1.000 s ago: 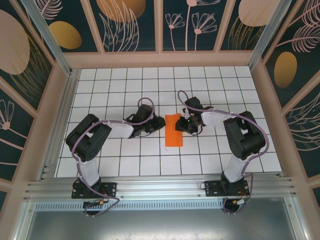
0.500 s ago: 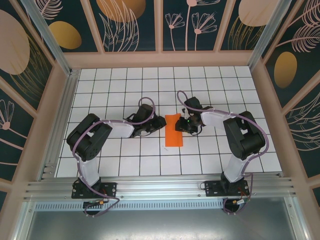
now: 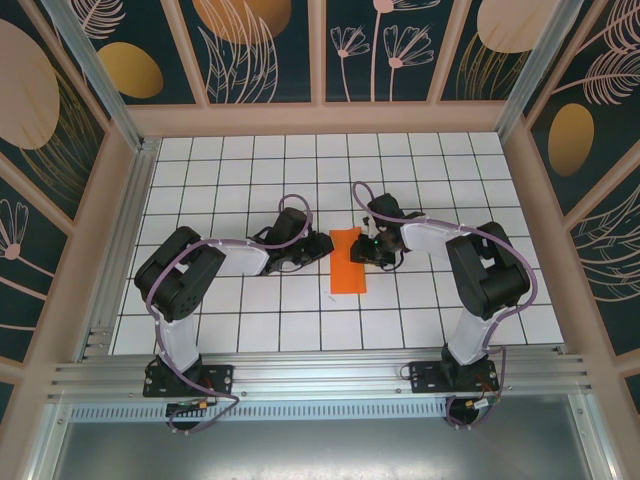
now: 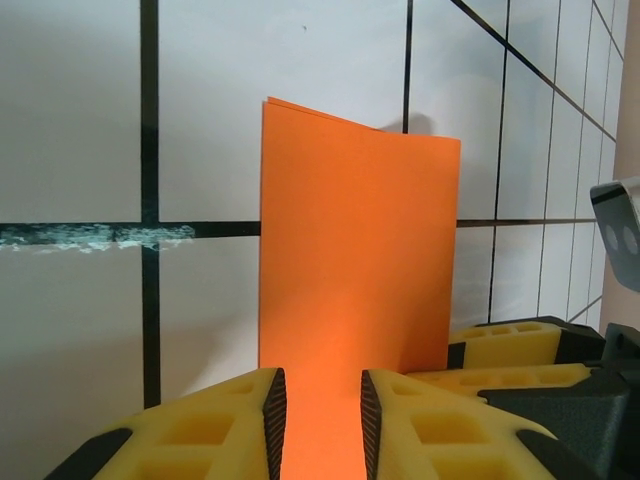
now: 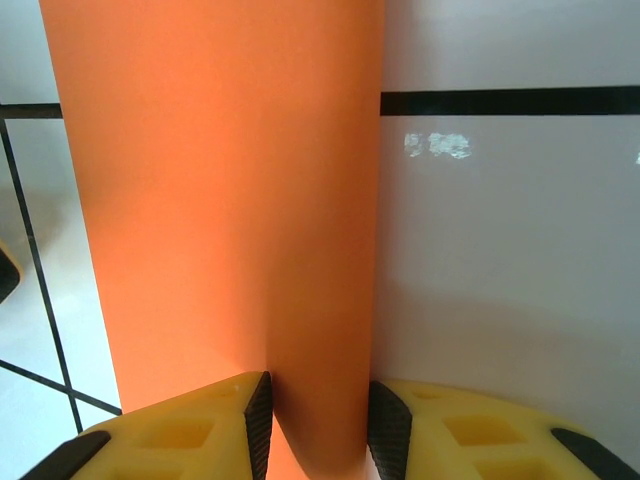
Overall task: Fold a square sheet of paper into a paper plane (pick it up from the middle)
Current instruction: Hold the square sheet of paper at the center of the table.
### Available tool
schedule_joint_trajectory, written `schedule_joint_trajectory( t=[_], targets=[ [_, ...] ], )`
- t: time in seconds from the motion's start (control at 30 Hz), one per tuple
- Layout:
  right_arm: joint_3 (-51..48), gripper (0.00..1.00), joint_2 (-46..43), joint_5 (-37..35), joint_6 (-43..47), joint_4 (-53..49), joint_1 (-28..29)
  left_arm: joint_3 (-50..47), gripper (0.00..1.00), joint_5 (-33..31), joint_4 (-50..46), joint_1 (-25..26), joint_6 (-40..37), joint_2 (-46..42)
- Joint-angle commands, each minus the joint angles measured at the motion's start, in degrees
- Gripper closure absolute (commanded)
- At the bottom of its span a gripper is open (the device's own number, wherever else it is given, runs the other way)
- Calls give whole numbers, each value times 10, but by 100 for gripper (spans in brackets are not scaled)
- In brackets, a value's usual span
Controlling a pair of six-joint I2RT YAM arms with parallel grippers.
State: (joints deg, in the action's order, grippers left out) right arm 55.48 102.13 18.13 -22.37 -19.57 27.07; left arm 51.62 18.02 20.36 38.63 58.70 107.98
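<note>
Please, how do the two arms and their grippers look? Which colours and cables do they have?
Both arms, left arm and right arm, have bulky black joints with white link sections between. A thin purple cable loops along each. The left gripper and right gripper have blocky yellow fingers with moulded recesses and black ribbed inner faces.

The right gripper (image 5: pixel 318 425) sits low, yellow fingers (image 5: pixel 180 435) narrowly apart, and the folded bright orange sheet of paper (image 5: pixel 220 200) runs up between them over the white black-gridded table (image 5: pixel 500 260).
</note>
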Motion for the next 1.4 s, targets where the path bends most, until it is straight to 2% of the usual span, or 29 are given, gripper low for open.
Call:
schedule_joint_trajectory(
  t=[0.0, 0.33, 1.1, 1.37],
  targets=[
    [-25, 63, 74, -60, 11, 25, 10, 17, 74, 27, 24, -1, -4, 18],
    [-25, 63, 77, -60, 7, 27, 10, 37, 83, 40, 7, 9, -8, 43],
    [-21, 63, 88, -62, -8, 23, 10, 38, 86, 47, -7, 12, -14, 57],
    [-14, 63, 81, -52, -8, 24, 10, 69, 88, 10, -89, 12, -38, 67]
  ],
)
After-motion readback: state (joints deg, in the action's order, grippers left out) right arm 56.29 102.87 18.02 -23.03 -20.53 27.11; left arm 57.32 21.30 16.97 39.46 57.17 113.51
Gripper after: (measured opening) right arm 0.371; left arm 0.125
